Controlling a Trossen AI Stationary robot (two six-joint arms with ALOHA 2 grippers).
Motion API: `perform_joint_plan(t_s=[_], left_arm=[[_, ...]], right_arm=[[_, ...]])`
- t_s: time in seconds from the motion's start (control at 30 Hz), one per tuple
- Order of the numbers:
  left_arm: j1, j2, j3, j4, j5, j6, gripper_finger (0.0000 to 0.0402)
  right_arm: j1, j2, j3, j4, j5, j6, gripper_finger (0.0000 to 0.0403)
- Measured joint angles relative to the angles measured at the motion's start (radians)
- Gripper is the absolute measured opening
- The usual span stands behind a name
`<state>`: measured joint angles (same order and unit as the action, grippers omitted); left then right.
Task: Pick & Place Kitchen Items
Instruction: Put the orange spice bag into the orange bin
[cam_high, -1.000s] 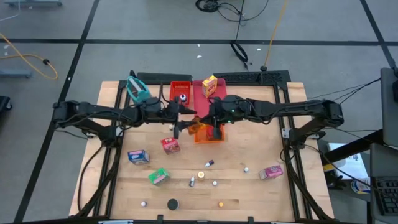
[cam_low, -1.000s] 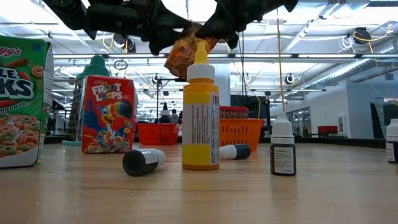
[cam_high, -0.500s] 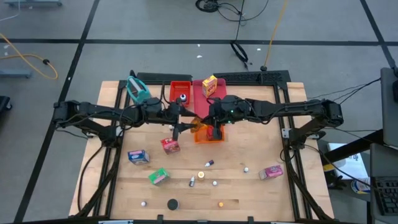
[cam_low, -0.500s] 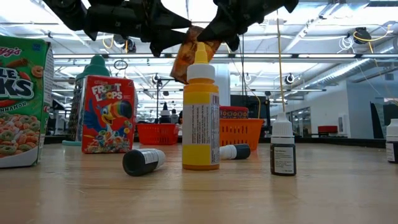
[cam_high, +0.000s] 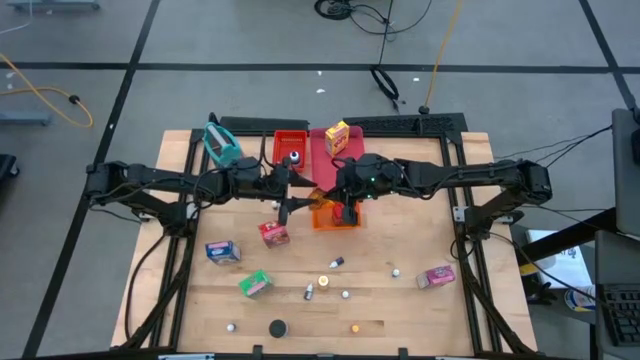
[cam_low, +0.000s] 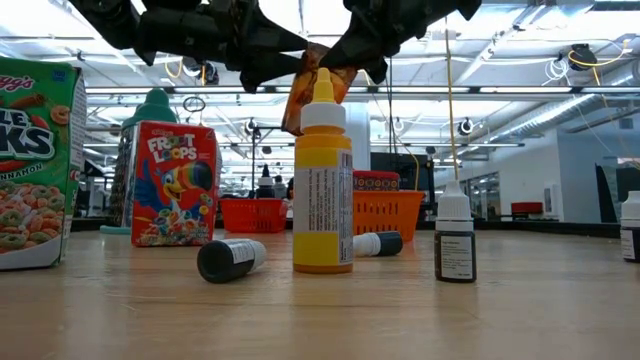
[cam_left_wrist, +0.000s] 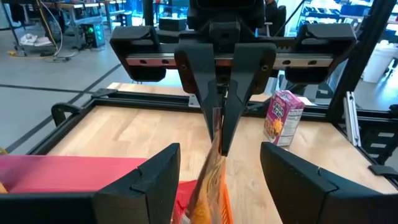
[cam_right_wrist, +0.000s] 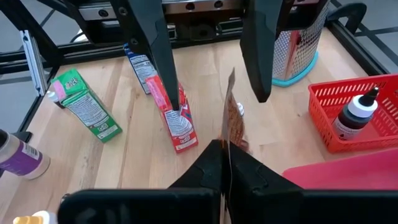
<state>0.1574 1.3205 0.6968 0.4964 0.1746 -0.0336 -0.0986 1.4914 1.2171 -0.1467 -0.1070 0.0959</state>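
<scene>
My right gripper (cam_high: 333, 192) is shut on a thin orange packet (cam_high: 316, 198), held in the air over the table's middle, above the orange tray (cam_high: 337, 216). The low view shows the packet (cam_low: 318, 85) high up between both grippers. My left gripper (cam_high: 297, 197) faces it from the left, open. Its fingers (cam_right_wrist: 163, 81) stand on either side of the packet (cam_right_wrist: 234, 121) without touching it. In the left wrist view the packet (cam_left_wrist: 208, 183) shows between my own spread fingers. Other small boxes and bottles lie on the table. My right gripper pinches the packet's one end (cam_left_wrist: 217, 127) between its two fingers, coming from the table's right and slanting down. The packet is lifted clear and hangs edge-on below the fingertips, reaching toward the left gripper.
The red cereal box (cam_high: 273, 233), blue box (cam_high: 222, 251), green box (cam_high: 254, 284), pink box (cam_high: 436, 276) and small bottles (cam_high: 338, 262) lie on the near half. At the far edge are the red tray (cam_high: 292, 150), a yellow-orange box (cam_high: 337, 137) and the teal grater (cam_high: 222, 145).
In the low view the packet has shifted slightly toward the right arm and swung from a crumpled slant to a more upright, edge-on hang. Both arms have stayed nearly in place.
</scene>
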Motion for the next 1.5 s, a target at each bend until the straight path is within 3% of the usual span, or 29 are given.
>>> perform_joint_plan(t_s=[0.3,0.43,0.63,1.13,1.5], left_arm=[[0.0,0.0,0.0,-0.008,0.003,0.01,0.0206],[0.0,0.001,0.0,-0.008,0.006,0.037,0.0144],[0.004,0.002,0.0,-0.008,0.007,0.079,0.0013],[0.004,0.003,0.0,-0.046,-0.021,0.049,0.0],[0.003,0.003,0.0,-0.058,-0.053,0.021,0.0]], right_arm=[[0.0,0.0,0.0,0.019,-0.001,0.0,0.0],[0.0,0.0,-0.001,0.019,-0.002,-0.001,0.0],[0.0,0.0,-0.001,0.019,-0.003,-0.002,0.0],[-0.002,0.0,-0.002,-0.04,0.002,-0.004,0.0009],[-0.019,-0.011,-0.002,-0.144,0.006,-0.028,0.0075]])
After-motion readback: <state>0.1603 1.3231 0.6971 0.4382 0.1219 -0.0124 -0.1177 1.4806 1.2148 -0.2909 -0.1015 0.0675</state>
